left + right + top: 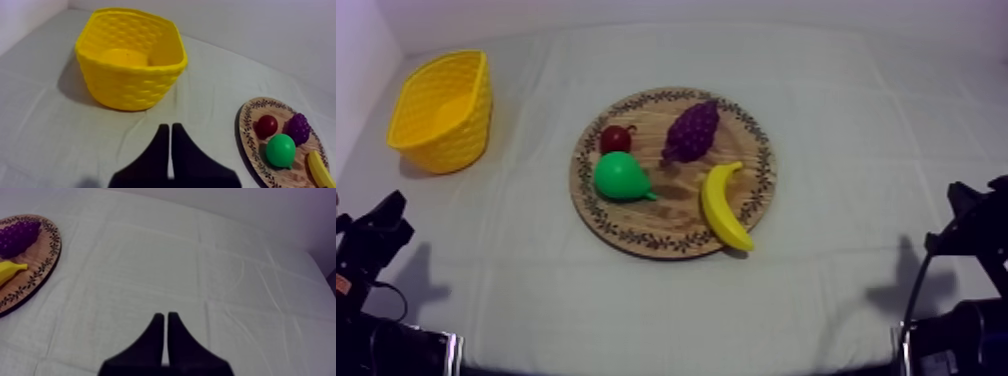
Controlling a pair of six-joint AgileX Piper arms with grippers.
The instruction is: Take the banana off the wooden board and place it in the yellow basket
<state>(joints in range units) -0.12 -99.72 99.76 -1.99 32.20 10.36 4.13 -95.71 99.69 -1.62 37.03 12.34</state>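
Left claw hovers at its side of the cloth-covered desk, black fingers pressed together into a narrow wedge and gripping nothing. Right claw sits at the opposite side, likewise closed and empty. Between the two claws, well apart from both, lies the round wooden board with a patterned rim. Ahead of the left claw and near it stands the yellow lattice-walled basket, upright with its mouth open. The curved yellow toy banana lies on the board at the edge nearer the right claw, one tip at the rim, well apart from the basket.

Risks, as I judge them:
- **Carry by the right claw:** the basket sits beyond the board, so the banana must pass over the other fruit. A loose hold on its smooth curved skin could drop it there.
- **Reach by the left claw:** it must pass near the green toy pear, and may knock it.
- **Banana tip:** pressing on the tip at the rim could skid the banana off the board.
- **Basket:** it looks light and may slide if its wall is struck.

No brand, label or writing can be read on anything.
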